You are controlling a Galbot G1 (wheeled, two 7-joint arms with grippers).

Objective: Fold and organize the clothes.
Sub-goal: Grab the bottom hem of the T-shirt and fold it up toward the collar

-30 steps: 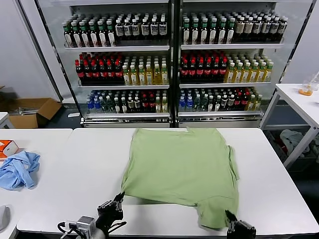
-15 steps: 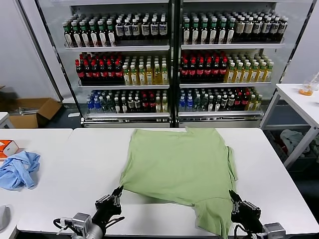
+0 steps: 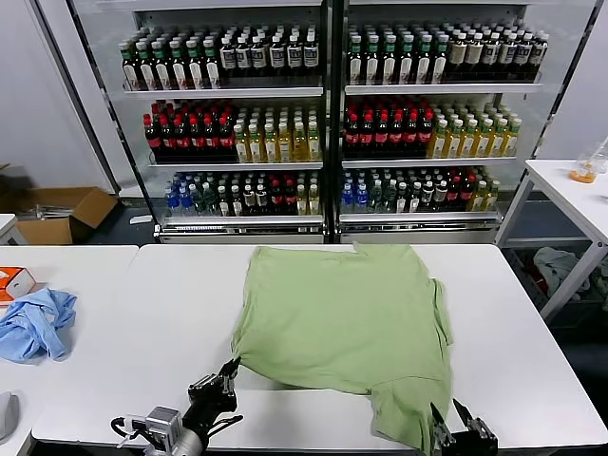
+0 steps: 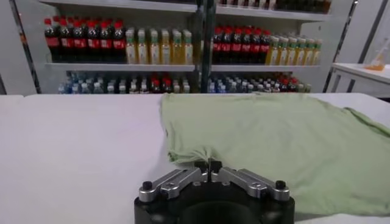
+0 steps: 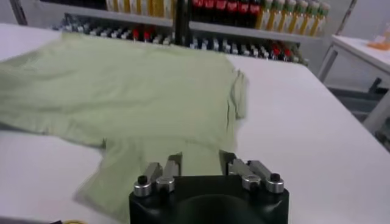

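only the head view shows a blue garment [image 3: 36, 324] beside the green shirt [image 3: 342, 318].

The right tool [image 5: 200, 163] hangs spread over the green shirt's [image 5: 134, 91] near edge.

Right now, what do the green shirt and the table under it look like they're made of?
Green shirt: soft, matte woven or knit fabric, probably cotton; it drapes and wrinkles at its edges. Table: smooth white hard top, possibly laminate, faintly glossy; exact material unclear.
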